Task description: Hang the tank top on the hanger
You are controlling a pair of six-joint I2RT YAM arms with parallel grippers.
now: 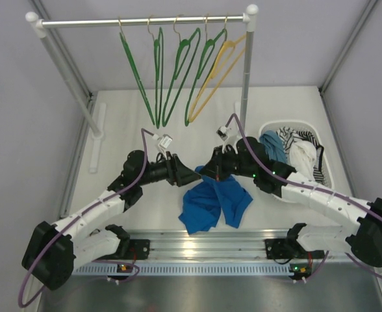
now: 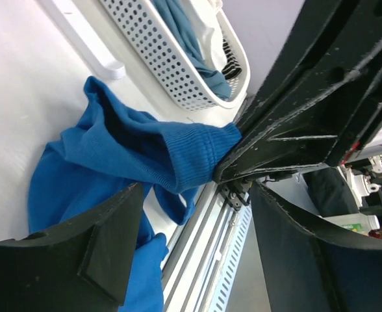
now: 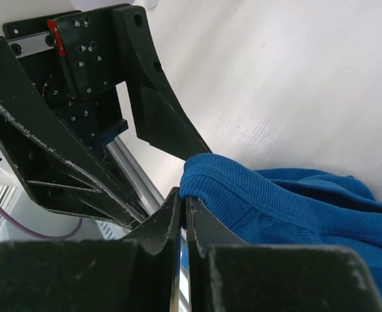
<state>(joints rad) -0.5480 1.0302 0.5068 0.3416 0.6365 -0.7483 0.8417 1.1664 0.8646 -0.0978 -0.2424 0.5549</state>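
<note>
White tabletop (image 1: 119, 130) below: right gripper (image 3: 184, 195) pinches the ribbed edge of the limp, light royal-blue tank top (image 3: 275, 201), likely its firmest hold; left gripper (image 2: 197, 188) stands wide astride it.

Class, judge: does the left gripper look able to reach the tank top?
Probably yes: the left gripper is open, facing the tank top, whose edge the right gripper holds up; nothing between.

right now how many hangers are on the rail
5, all hanging on the clothes rail: leftmost green hanger, second green hanger, third green hanger, fourth green hanger, then the yellow-orange hanger at the right end. None appears hidden.
</note>
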